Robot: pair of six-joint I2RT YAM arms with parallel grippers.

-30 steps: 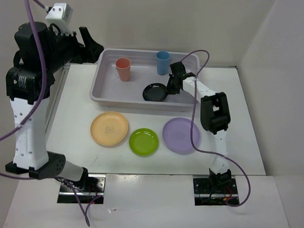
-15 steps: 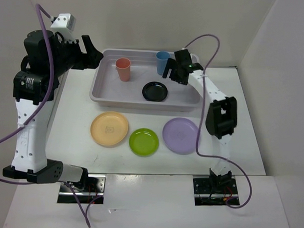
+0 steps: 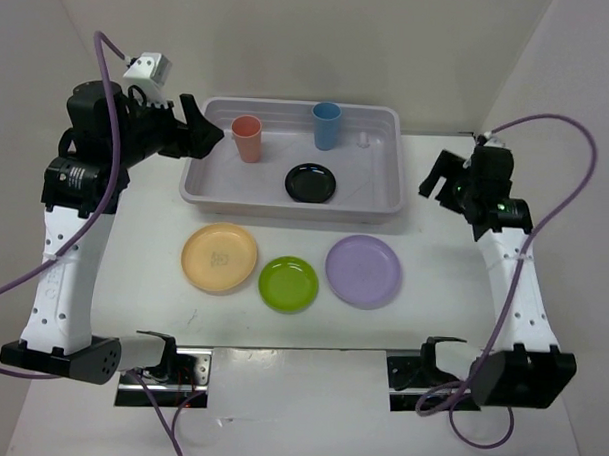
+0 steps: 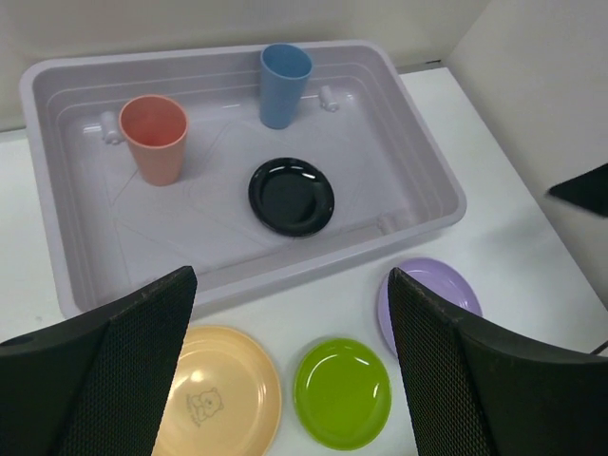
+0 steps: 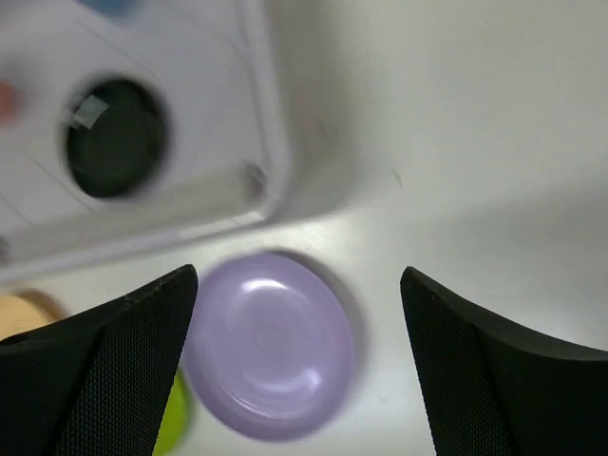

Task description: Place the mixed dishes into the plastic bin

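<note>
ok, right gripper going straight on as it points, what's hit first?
Likely the lilac plate: the right gripper points down at it, and its wrist view shows the plate between the open fingers, slightly left of centre. The bin lies off that line. Depth unclear.

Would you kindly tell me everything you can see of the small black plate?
The small black plate is round, glossy and looks like plastic, with a shallow raised rim catching the light. It lies flat, right side up, on the floor of the plastic bin, toward its near wall, apart from the coral cup and the blue cup. Nothing else touches it.
</note>
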